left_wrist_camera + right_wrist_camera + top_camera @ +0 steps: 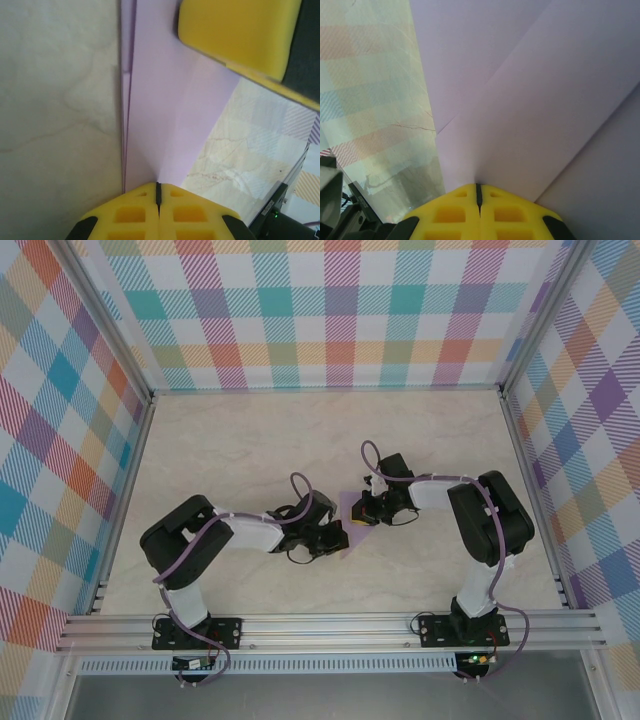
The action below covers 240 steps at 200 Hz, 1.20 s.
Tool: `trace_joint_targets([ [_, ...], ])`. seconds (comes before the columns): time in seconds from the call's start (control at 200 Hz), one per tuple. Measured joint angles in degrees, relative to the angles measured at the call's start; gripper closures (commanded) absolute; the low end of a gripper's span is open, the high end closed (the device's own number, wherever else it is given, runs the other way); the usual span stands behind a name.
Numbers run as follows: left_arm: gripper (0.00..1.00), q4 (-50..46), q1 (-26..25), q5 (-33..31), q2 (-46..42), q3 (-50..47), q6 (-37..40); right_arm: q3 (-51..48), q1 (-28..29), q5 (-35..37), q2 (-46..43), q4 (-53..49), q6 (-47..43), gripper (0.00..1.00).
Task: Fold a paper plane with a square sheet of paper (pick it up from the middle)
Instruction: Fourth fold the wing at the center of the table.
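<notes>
Near the middle of the table, as seen from above, a lavender sheet of paper lies between the two arms. The left end effector is set at the sheet's 7 o'clock edge and the right end effector at its 3 o'clock edge, so much of the paper is covered by them.

From the left wrist, the left end effector is seen fully closed. Its yellow fingers are pressed together with just a dark seam between them, and the sheet is pressed under their tips. The paper runs from there toward 12 o'clock, with stacked folded layers shown along its 9 o'clock edge. One yellow finger of the right arm is seen at 1 o'clock, over the sheet's far end.

From the right wrist, the right end effector is likewise closed tight, and the sheet is pressed down under its fingertips. Straight fold lines are seen crossing the paper diagonally toward 2 o'clock. The sheet is resting on the table.
</notes>
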Motion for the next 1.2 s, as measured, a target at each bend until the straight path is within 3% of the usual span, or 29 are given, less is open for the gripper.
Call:
trace_joint_targets([
  [0.45,0.97,-2.93,-3.85,-0.17,-4.92,-4.46,-0.35,0.20,-0.02,-0.07,0.11,-0.28,0.02,1.00],
  [0.775,0.97,-12.35,-0.46,-2.69,-10.78,1.66,2.84,0.20,-0.02,-0.07,0.11,-0.28,0.02,1.00],
  [0.975,1.00,-11.45,0.90,-5.05,-4.63,9.79,4.83,0.24,-0.07,-0.24,0.22,-0.28,0.02,1.00],
  [1.2,1.00,-11.43,0.94,-5.86,2.73,10.45,5.03,0.26,-0.07,-0.35,0.22,-0.28,0.02,1.00],
])
